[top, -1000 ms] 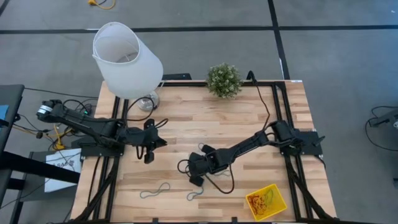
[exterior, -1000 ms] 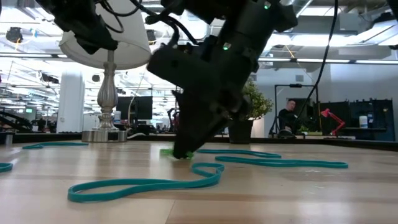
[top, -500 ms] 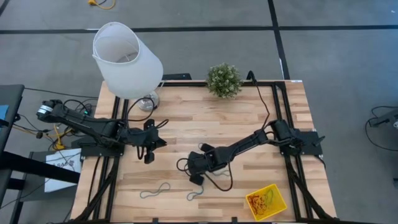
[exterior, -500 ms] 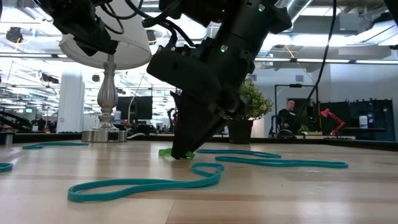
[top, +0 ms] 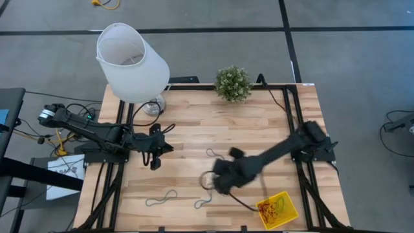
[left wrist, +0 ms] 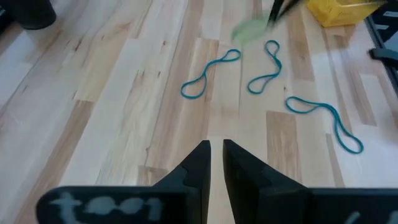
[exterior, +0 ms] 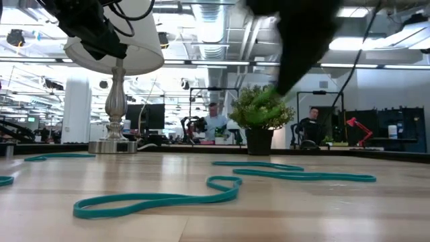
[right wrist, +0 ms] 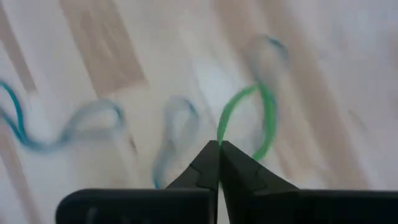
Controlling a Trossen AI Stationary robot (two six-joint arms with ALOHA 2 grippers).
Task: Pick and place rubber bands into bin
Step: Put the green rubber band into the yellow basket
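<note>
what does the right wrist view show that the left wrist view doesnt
Only the right wrist view clearly shows the right claw shut on a green rubber band, the loop hanging from its tips.

Only the left wrist view shows the left claw holding nothing, three teal rubber bands lying clearly on the table, and the yellow bin at its far side.

Both show the wooden table and teal bands on it.

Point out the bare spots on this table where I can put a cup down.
Bare wood lies between the potted plant and the right arm, and at the table's near-left corner beside the teal rubber bands. The near-middle is crowded: the right gripper carries a green rubber band toward the yellow bin.
</note>
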